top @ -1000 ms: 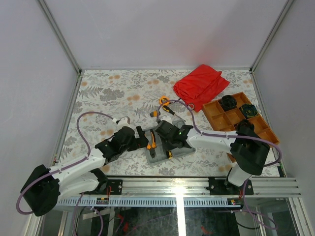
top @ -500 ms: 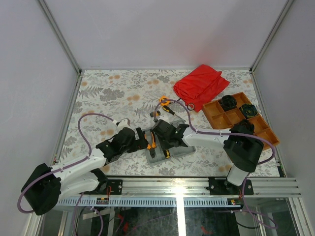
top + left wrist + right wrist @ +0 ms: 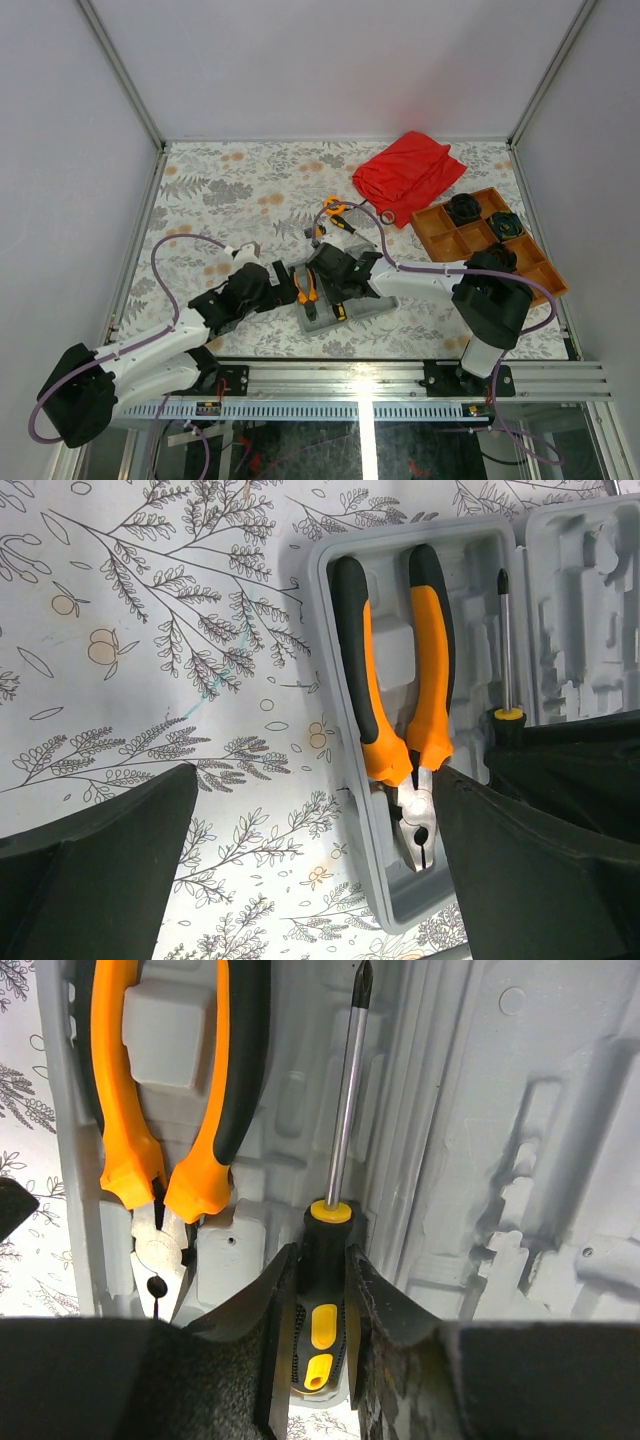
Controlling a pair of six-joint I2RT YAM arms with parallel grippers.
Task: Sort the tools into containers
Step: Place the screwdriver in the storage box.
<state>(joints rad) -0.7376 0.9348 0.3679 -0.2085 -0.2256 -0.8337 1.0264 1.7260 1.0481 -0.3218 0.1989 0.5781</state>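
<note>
We find the right gripper (image 3: 318, 1260) closed on the black-and-yellow handle of the screwdriver (image 3: 343, 1110), low over the grey case (image 3: 520, 1110). The shaft runs straight away from the claw, parallel to the pliers (image 3: 110, 1090) that lie in the compartment just beside it. The left gripper (image 3: 315, 780) stands wide open and empty above those pliers, touching nothing. In our judgement the coming move belongs to the right arm: the moulded slot lies beneath the shaft and in line with it, so setting down calls for no turning, though we cannot tell whether the shaft already rests in the slot.
</note>
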